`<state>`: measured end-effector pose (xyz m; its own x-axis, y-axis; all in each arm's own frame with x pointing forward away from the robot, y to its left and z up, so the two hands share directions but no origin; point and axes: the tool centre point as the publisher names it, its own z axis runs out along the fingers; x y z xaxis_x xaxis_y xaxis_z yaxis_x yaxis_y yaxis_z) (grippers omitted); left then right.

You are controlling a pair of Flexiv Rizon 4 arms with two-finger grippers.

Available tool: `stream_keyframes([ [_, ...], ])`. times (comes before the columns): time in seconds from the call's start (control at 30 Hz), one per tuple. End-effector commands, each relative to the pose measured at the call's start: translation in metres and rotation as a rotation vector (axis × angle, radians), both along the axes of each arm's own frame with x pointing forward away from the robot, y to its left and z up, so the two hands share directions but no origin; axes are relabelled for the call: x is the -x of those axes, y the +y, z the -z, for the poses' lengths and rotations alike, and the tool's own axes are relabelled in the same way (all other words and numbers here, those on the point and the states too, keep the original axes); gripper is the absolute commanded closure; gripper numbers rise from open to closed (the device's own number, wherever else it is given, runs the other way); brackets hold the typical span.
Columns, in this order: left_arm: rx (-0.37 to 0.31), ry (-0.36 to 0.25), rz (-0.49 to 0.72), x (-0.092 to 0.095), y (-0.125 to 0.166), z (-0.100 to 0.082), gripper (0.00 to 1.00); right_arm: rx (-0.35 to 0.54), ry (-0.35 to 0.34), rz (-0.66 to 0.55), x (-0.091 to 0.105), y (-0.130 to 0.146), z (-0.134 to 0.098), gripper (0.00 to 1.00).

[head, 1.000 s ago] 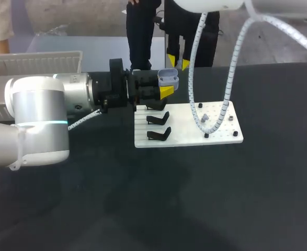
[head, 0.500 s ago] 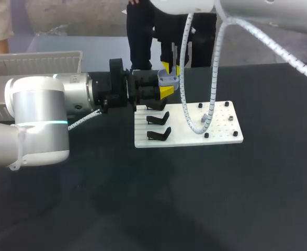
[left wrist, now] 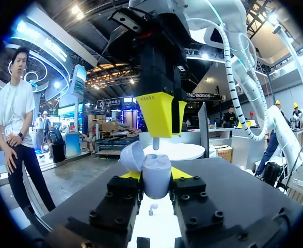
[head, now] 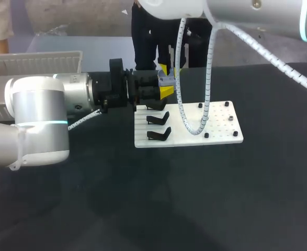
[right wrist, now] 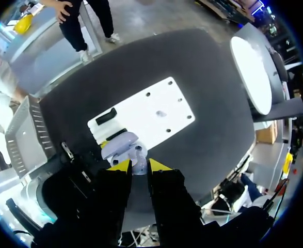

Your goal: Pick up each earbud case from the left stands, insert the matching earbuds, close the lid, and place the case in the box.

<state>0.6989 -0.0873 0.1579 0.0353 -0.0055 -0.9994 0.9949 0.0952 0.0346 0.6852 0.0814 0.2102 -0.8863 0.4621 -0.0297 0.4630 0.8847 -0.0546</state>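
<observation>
- My left arm [head: 38,120] reaches in flat from the side. The left gripper [head: 161,90] pinches the case from two sides.
- My right arm [head: 247,13] comes in from above. The right gripper [right wrist: 139,166] points down and pinches an earbud just over the case.
- The case [left wrist: 156,178] is up in the air, over the back edge of the white board [head: 216,130], with its lid open. It looks light, hard and smooth, so it may slip. Hold its body, below the lid.
- The earbud [left wrist: 155,140] is tiny and easy to drop.
</observation>
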Motion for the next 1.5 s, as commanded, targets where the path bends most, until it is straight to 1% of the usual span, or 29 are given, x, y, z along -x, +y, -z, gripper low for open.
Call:
stream_keyframes([
  [0.03,0.004,-0.005,-0.009,0.002,0.0,0.001,1.0,0.007,0.01,0.002,-0.004,0.002,0.001,1.0],
  [0.93,0.004,-0.005,-0.009,0.002,0.0,0.001,1.0,0.02,0.023,0.021,-0.009,0.0,0.01,1.0],
  [1.5,0.004,-0.005,-0.009,0.002,0.0,0.001,1.0,0.027,0.039,0.022,-0.008,0.0,0.02,1.0],
])
